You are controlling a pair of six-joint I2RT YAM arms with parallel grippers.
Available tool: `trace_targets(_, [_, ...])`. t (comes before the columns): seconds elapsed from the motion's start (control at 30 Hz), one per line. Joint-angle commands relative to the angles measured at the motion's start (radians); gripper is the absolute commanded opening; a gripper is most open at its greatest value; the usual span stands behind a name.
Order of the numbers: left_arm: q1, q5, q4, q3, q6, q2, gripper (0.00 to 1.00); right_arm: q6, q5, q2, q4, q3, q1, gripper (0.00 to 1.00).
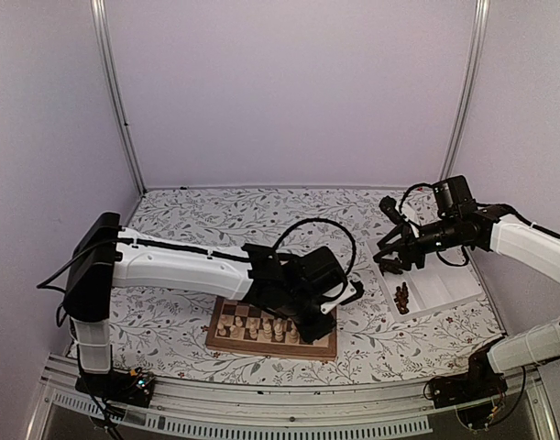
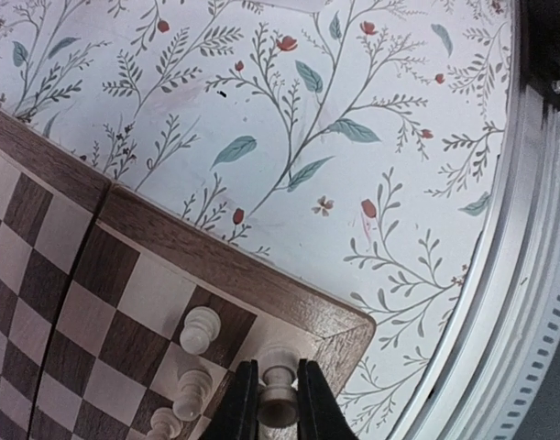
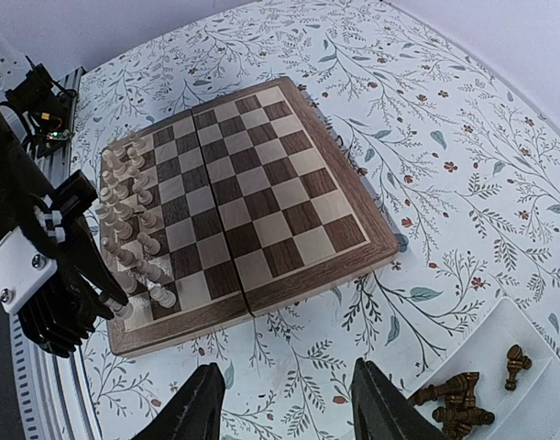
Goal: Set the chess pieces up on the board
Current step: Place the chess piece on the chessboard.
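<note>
High rear overview plus two wrist views, all sharing the board [image 1: 261, 349]

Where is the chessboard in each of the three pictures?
Top external: the board sits low in the middle, partly under the left arm.
Left wrist: one corner of the board fills the lower left.
Right wrist: the whole board lies in the middle.
Shared landmark: the cream pieces lined up along one edge.

Light: bright, even, diffuse, overhead, violet-tinted | Shadows: soft, faint on counter [image 1: 170, 321] | Focus: fingers [image 2: 238, 412] near lens slightly soft | Distortion: rail [image 2: 527, 275] bows at left-wrist edge | Overhead view: slightly grainy
</note>
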Motion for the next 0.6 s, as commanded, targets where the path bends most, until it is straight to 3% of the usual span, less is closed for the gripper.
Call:
trace_targets(0.0, [-0.025, -0.043, -0.058, 0.05, 0.032, 0.041, 0.09, 0.008, -0.01, 0.008, 0.015, -0.008, -0.005, 0.51])
trace_targets(0.57, [-0.034, -0.037, -0.099, 0.087, 0.06, 0.086, 0.11, 0.002, -0.022, 0.019, 0.008, -0.005, -0.004, 0.52])
